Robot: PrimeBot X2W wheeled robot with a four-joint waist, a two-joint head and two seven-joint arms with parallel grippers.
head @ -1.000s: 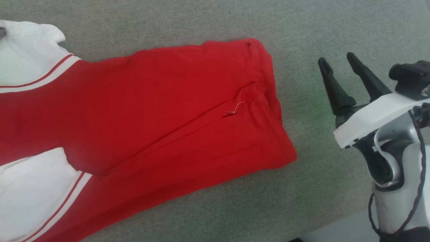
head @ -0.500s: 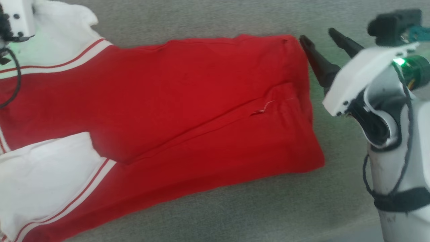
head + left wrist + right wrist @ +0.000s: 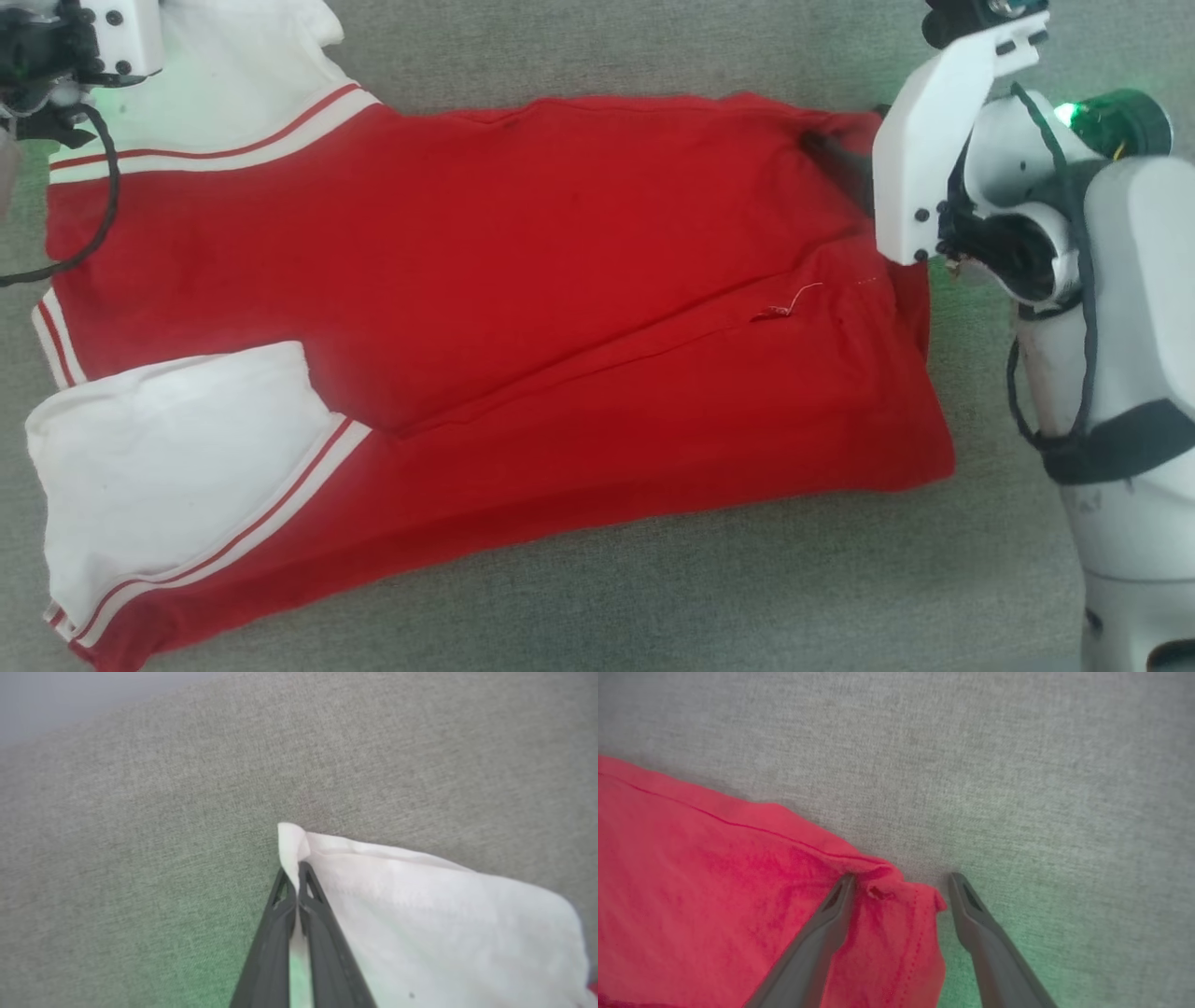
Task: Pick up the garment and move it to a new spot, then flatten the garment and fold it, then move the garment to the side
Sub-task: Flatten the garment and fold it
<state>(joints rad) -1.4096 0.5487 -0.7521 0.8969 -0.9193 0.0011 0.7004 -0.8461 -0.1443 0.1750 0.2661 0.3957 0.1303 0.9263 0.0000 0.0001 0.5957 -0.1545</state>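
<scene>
The left hand (image 3: 296,877) pinches the garment's (image 3: 420,914) white corner over grey fabric (image 3: 140,812).

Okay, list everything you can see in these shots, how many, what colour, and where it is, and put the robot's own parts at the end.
garment: one, red with white sleeves and red-striped white trim, laid out across the middle of the surface.
loose thread: one, pale, on the red cloth near its right end.
surface: one, grey woven fabric, under everything.
left gripper: one, dark fingers, shut on the garment's white corner at far left.
right gripper: one, dark fingers, open, astride the garment's red far-right corner.
right arm: one, white with black cable and green light, right edge.
</scene>
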